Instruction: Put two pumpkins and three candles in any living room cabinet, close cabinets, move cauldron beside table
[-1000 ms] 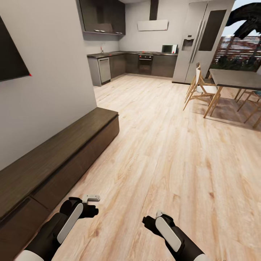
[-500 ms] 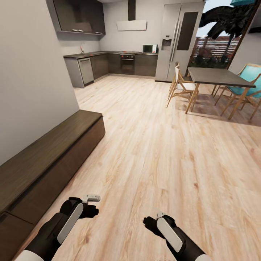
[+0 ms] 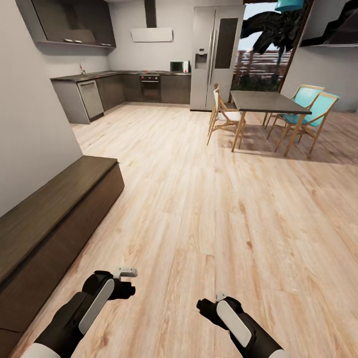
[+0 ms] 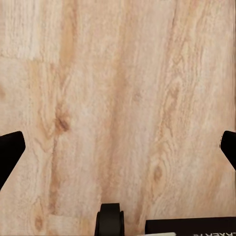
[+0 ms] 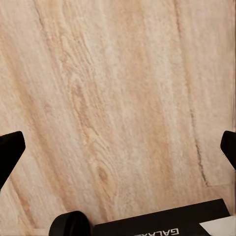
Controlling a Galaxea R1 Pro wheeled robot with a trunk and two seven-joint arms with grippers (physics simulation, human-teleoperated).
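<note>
Both arms hang low over the pale wood floor (image 3: 209,209), the left gripper (image 3: 124,283) and right gripper (image 3: 206,304) each with jaws spread wide — nothing between them but bare boards in the wrist views. The long dark cabinet (image 3: 54,219) runs along the wall on the robot's left, its fronts shut. Well beyond stand a dining table (image 3: 266,102) with chairs (image 3: 308,112) and the grey kitchen units (image 3: 114,89).

Long, low dark-brown cabinet (image 3: 54,219) along the left wall, drawer fronts flush and closed.
</note>
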